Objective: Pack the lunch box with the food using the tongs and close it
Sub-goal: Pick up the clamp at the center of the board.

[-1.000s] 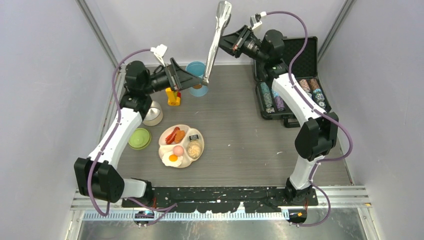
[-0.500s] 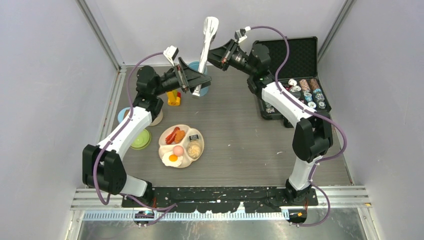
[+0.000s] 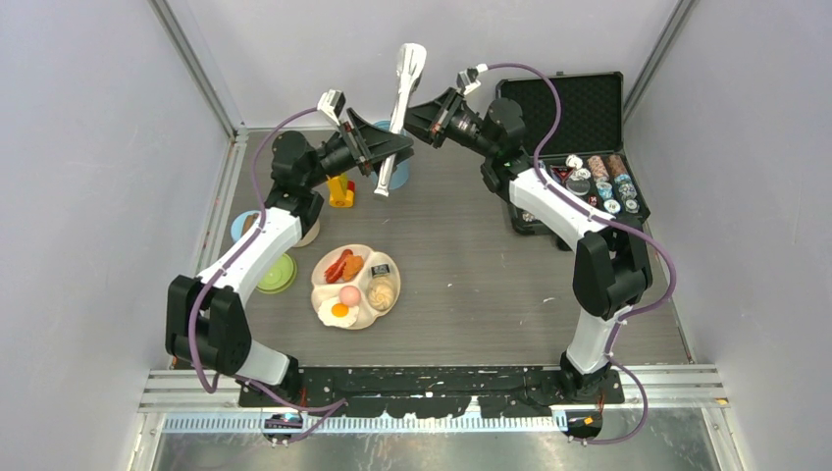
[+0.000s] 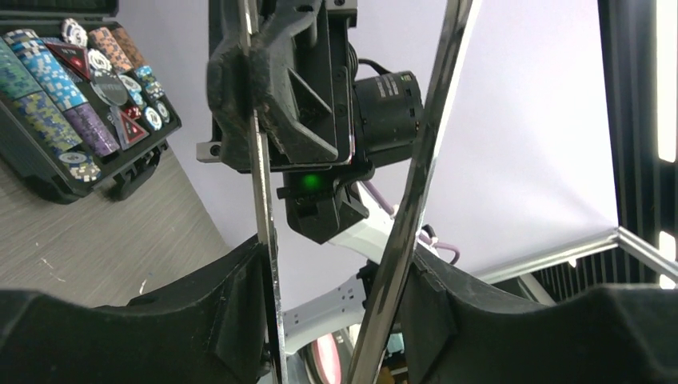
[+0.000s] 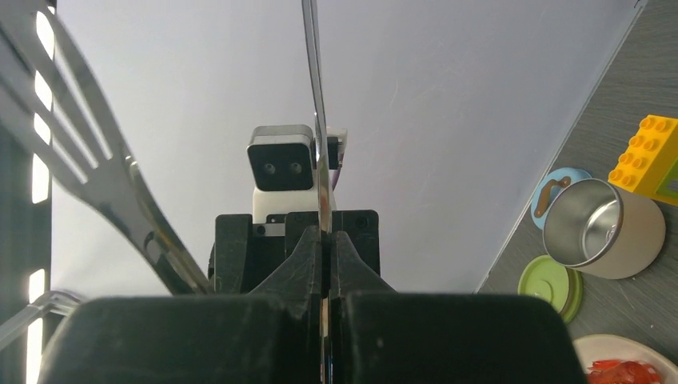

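Observation:
The silver tongs point(image 3: 400, 106) hang upright in the air at the back. My right gripper point(image 3: 420, 108) is shut on one thin arm of the tongs point(image 5: 317, 120); the other arm with its slotted head point(image 5: 80, 144) spreads to the left. My left gripper point(image 3: 385, 155) straddles the lower part, its pads pressing both arms of the tongs point(image 4: 416, 184). The light-blue canister of the lunch box point(image 3: 400, 175) is mostly hidden behind them. Its blue lid point(image 3: 239, 227), steel bowl point(image 5: 600, 228) and green lid point(image 3: 275, 273) lie at the left. The food sits on the cream plate point(image 3: 359, 320).
An open black case point(image 3: 579, 118) filled with poker chips stands at the back right. A yellow toy brick point(image 3: 339, 191) sits just in front of the left gripper. Grey walls enclose the table on three sides.
My left gripper has swung right onto the tongs and its fingers have come in against both arms. The right arm has shifted left and lower with the tongs.

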Robot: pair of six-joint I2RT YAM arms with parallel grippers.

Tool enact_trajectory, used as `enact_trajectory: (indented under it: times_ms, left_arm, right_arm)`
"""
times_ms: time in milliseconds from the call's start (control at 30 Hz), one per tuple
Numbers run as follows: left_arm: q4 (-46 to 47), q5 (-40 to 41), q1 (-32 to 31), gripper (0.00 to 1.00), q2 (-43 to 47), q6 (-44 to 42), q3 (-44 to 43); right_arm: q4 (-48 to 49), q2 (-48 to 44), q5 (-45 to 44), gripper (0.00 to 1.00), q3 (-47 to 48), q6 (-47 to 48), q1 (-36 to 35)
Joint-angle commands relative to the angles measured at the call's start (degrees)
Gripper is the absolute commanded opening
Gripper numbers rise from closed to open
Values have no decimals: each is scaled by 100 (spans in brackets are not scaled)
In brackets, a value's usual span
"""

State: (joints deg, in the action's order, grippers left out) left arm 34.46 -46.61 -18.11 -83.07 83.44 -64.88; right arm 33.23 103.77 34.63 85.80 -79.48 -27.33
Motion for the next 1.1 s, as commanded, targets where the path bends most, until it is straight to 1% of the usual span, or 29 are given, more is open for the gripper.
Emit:
enact_trajectory:
  times_ms: [0,167,333,467,600,700,733,800,933,1067]
  left_arm:
    - [166,415,-17,55,-67,161,-18]
    - [115,489,-17,52,-193,114,-126]
    - [-358,525,-12,47,-214,-280,-202]
    - [-499,514,-17,50,-225,-411,-259]
    - [-661,508,-17,51,-243,-557,-318]
    - [-1065,470,-9,50,-238,-870,-432]
    - [-1143,461,4,49,-217,-956,-463]
    - [-1170,415,60,46,-182,-1002,-500]
    - [-1254,318,246,41,-82,-1091,-594]
    - [-1257,246,398,35,19,-1111,-508]
  right_arm:
    - [244,-304,-230,0,13,27,-35]
    - [-40,-313,-317,0,-58,127,-42]
    - [-128,-264,-416,0,-89,48,-42]
    - [-150,-230,-473,0,-98,-5,-44]
    - [-223,-234,-505,1,-120,-1,-42]
    - [-244,-243,-505,0,-140,-9,-43]
    - [-258,-249,-497,2,-149,0,-40]
    - [-320,-264,-467,13,-151,79,-39]
    - [-465,-295,-457,29,-209,245,25]
    - [-518,-312,-457,46,-204,344,175]
